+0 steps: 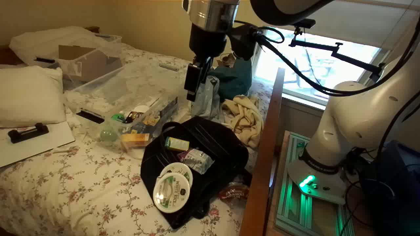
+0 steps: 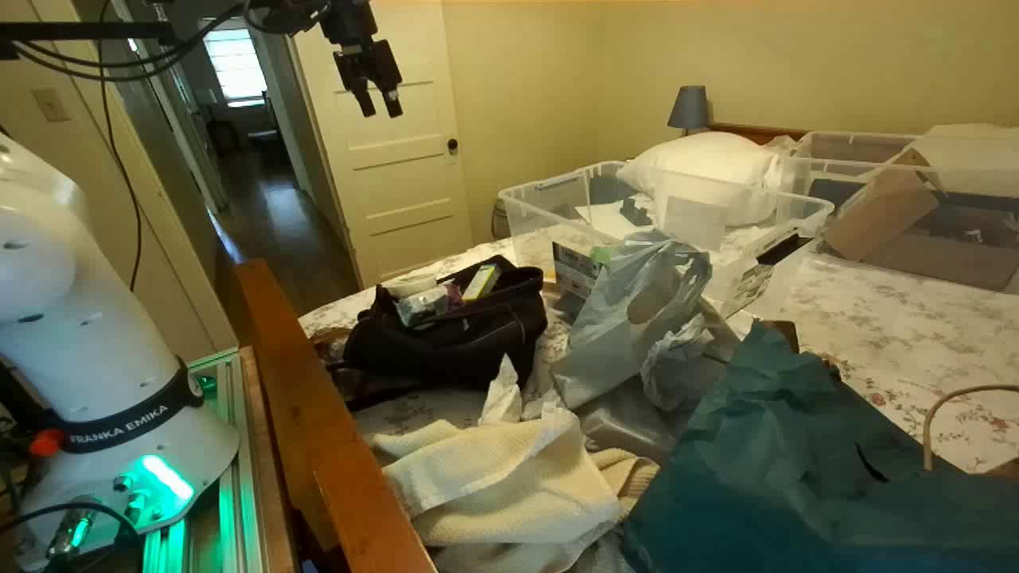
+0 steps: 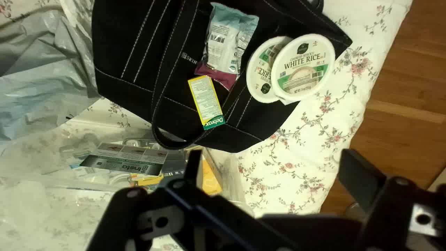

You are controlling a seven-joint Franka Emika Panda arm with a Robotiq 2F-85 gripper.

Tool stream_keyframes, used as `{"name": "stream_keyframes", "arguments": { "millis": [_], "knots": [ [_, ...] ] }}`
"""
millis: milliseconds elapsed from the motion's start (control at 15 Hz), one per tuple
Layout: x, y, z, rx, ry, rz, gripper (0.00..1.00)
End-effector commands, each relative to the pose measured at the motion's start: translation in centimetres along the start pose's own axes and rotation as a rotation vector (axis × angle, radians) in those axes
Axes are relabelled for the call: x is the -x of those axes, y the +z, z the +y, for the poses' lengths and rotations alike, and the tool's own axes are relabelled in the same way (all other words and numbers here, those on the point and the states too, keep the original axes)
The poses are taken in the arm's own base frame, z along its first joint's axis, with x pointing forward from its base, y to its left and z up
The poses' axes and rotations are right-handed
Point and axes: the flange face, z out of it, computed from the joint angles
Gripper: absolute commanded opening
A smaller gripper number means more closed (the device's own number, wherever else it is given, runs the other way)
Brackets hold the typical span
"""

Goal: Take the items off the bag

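Note:
A black bag [image 1: 226,164] lies on the bed; it also shows in an exterior view [image 2: 454,350] and the wrist view [image 3: 118,45]. On it lie a yellow and green Debrox box [image 1: 177,144] [image 2: 482,282] [image 3: 206,101], a silver and purple packet [image 1: 200,160] [image 2: 423,305] [image 3: 224,42], and two white rice bowls, the front one [image 1: 172,193] [image 3: 302,68] overlapping the rear one [image 1: 183,170] [image 3: 261,69]. My gripper [image 1: 192,93] [image 2: 380,110] [image 3: 270,157] is open and empty, high above the bed and apart from the items.
A clear plastic bin [image 1: 98,98] [image 2: 549,203] with several small goods stands beside the bag. A grey plastic bag [image 1: 206,98] [image 2: 637,302], cream cloth [image 1: 246,121] [image 2: 501,477] and teal paper bag [image 1: 233,78] [image 2: 780,477] lie nearby. A wooden bed rail [image 1: 267,157] [image 2: 318,430] separates bed and robot base.

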Motion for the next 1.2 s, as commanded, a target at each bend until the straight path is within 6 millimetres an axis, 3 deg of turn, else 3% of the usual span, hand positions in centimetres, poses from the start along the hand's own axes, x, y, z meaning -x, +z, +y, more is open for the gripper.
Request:
{"name": "stream_keyframes", "arguments": {
  "millis": [0,533,800,1133],
  "knots": [
    [0.0,-0.1,0.0,0.0,0.0,-0.001,1.0],
    [-0.4,0.2,-0.6,0.0,-0.035,-0.008,1.0],
    [-1.2,3.9,-3.0,-0.017,-0.163,-0.102,1.0],
    [-0.6,10.3,-4.6,-0.049,-0.219,-0.212,1.0]
  ]
}}
